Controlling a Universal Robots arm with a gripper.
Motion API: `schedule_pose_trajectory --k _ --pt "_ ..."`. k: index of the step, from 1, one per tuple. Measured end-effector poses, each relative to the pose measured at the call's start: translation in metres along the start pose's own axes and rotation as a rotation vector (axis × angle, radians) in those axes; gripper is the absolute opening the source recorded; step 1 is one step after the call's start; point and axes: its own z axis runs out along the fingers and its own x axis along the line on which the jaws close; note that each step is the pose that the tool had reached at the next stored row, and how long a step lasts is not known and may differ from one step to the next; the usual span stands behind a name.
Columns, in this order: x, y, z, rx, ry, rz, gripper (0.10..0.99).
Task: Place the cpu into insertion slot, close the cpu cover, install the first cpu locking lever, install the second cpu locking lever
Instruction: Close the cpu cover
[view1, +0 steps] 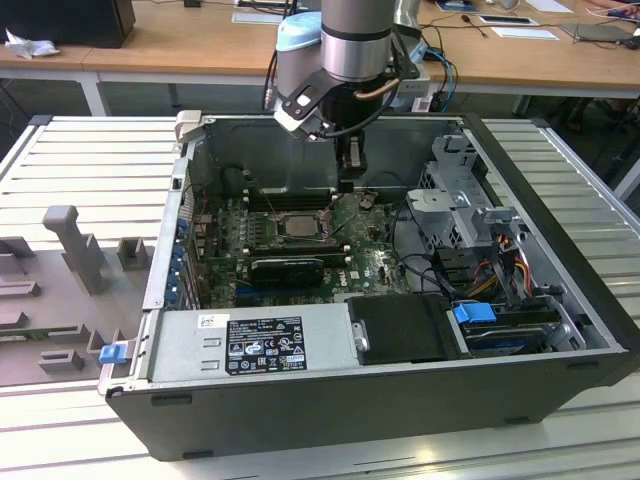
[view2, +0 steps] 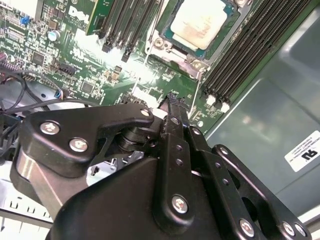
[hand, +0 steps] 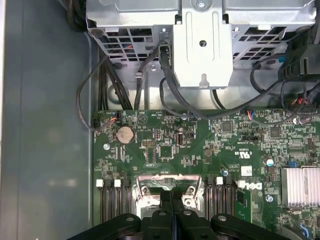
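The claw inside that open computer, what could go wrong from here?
1. The claw hangs shut close to the green circuit board, beside the cpu. A slightly off descent could scrape the small parts there.
2. The long black memory slots closely flank the cpu, so a sideways slip might hit them.
3. Loose black cables run by the metal drive cage. The arm could snag one.

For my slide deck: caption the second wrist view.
Black gripper, shut, poised close to the small square silver-topped cpu, framed by its thin silver metal cover on the green circuit board.
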Motion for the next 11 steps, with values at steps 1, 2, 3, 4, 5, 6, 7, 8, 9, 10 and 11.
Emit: schedule_pose_trajectory --k 1,2,3,4,5,6,7,8,9,10,11 --pt "0.0000 0.0013 0.0001 0.000 0.0000 0.000 0.106" --pt "0.0001 0.0022 0.0002 0.000 0.0001 0.000 0.106" --pt "0.0001 0.0030 0.0002 0.000 0.0001 0.000 0.106" --pt "0.0001 0.0041 0.0003 0.000 0.0001 0.000 0.106" --pt "0.0001 0.0048 0.0003 0.000 0.0000 0.000 0.106" --pt "0.0001 0.0056 0.0004 0.000 0.0000 0.000 0.106" --pt "0.0001 0.0063 0.0004 0.000 0.0000 0.000 0.106" --pt "0.0001 0.0074 0.0005 0.000 0.0000 0.000 0.106" --pt "0.0002 0.0081 0.0005 0.000 0.0000 0.000 0.106" --pt "0.0002 0.0088 0.0006 0.000 0.0000 0.000 0.106" --pt "0.0002 0.0098 0.0006 0.000 0.0000 0.000 0.106"
